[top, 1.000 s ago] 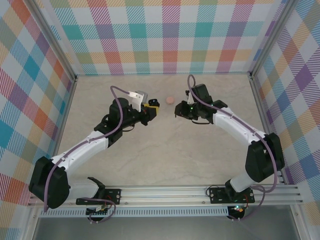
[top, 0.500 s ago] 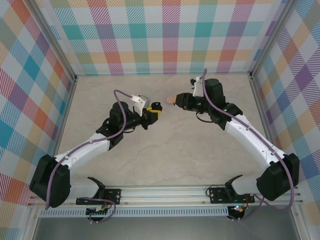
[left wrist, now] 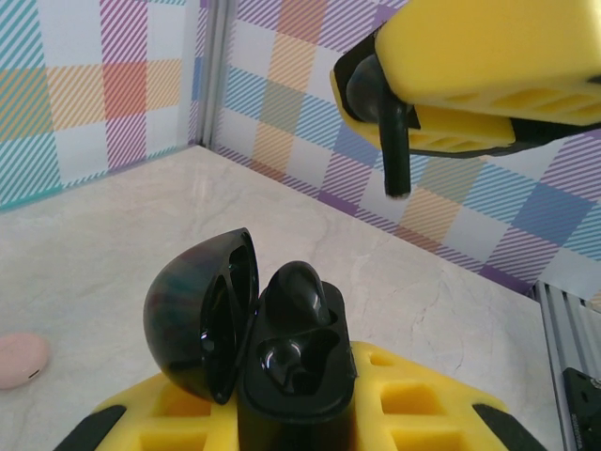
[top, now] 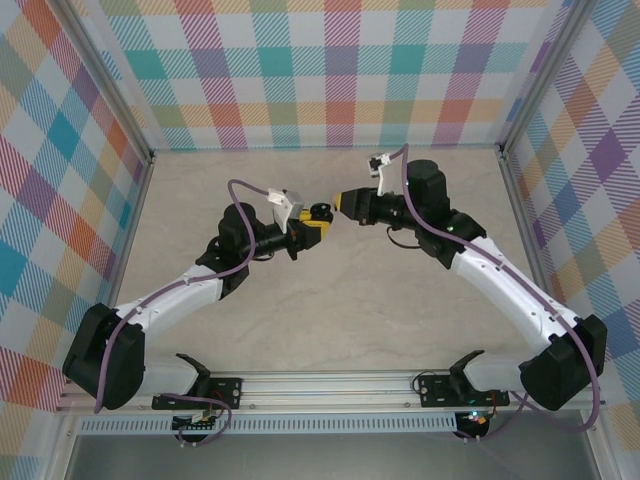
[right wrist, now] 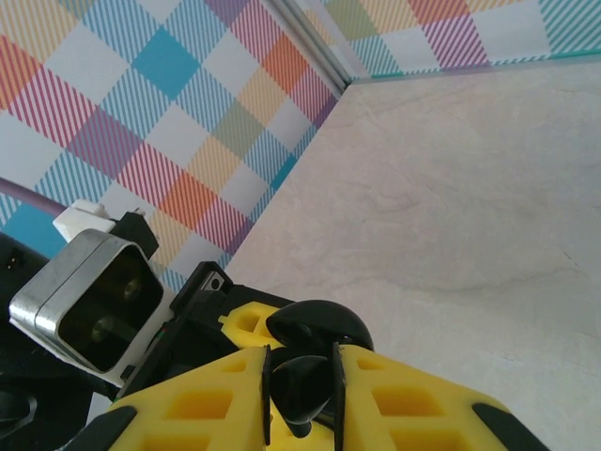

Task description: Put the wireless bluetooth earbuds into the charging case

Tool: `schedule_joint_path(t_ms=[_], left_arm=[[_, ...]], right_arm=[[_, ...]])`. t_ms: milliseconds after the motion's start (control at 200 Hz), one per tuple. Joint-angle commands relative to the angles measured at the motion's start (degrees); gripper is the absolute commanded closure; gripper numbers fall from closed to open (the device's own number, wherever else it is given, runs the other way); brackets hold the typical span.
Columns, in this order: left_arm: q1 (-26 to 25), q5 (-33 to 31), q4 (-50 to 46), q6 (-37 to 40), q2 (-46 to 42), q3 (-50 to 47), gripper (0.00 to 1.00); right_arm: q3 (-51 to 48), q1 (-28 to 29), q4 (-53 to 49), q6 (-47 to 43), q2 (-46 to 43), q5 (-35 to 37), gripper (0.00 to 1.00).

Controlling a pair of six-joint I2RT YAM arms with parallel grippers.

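Right end effector has swung its black earbud near the open case

The left gripper clamps a black charging case upright between its yellow fingers, the lid flipped back to the left. A rounded black piece sits in the case's far well. From the upper right, the right gripper pinches a black earbud, stem pointing down, above the case and apart from it. A pink case lies on the marbled table at the left edge.
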Motion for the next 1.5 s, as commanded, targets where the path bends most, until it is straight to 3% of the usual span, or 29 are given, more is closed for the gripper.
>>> schedule_joint_path(t_ms=[0, 1495], left_arm=[[-0.65, 2.2, 3.94, -0.11, 0.75, 0.77, 0.88], [-3.12, 4.01, 5.1, -3.76, 1.44, 3.98, 0.88]], right_arm=[[1.45, 1.05, 1.67, -2.75, -0.89, -1.12, 0.76], [2.55, 3.41, -1.34, -5.85, -0.1, 1.53, 0.76]])
